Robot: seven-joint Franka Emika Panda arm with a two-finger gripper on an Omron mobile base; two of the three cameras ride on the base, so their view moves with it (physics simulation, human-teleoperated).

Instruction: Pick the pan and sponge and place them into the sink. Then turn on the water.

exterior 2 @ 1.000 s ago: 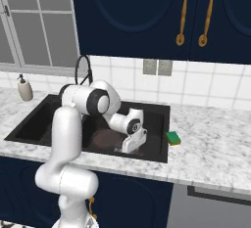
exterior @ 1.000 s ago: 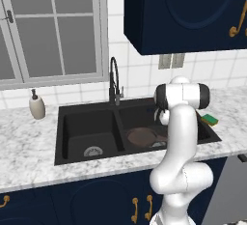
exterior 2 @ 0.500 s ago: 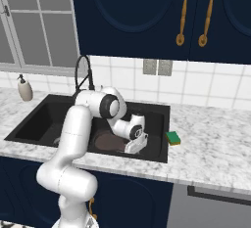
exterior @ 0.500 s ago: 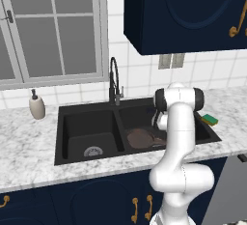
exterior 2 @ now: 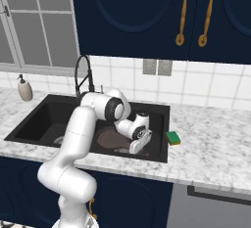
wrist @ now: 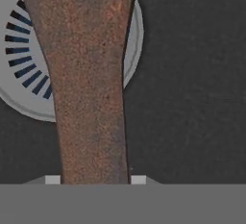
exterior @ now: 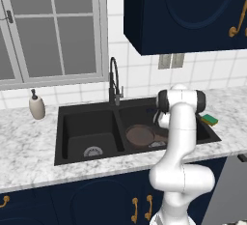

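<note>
Black sink (exterior: 65, 137) — one pan (exterior: 140, 135), one sponge (exterior: 210, 119) on the counter

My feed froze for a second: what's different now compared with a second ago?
The arm has lowered further into the right basin of the sink, with the pan still on its floor. The hand remains closed around the pan's handle, low over the drain. The sponge hasn't moved from the counter, and no water runs from the faucet.
</note>
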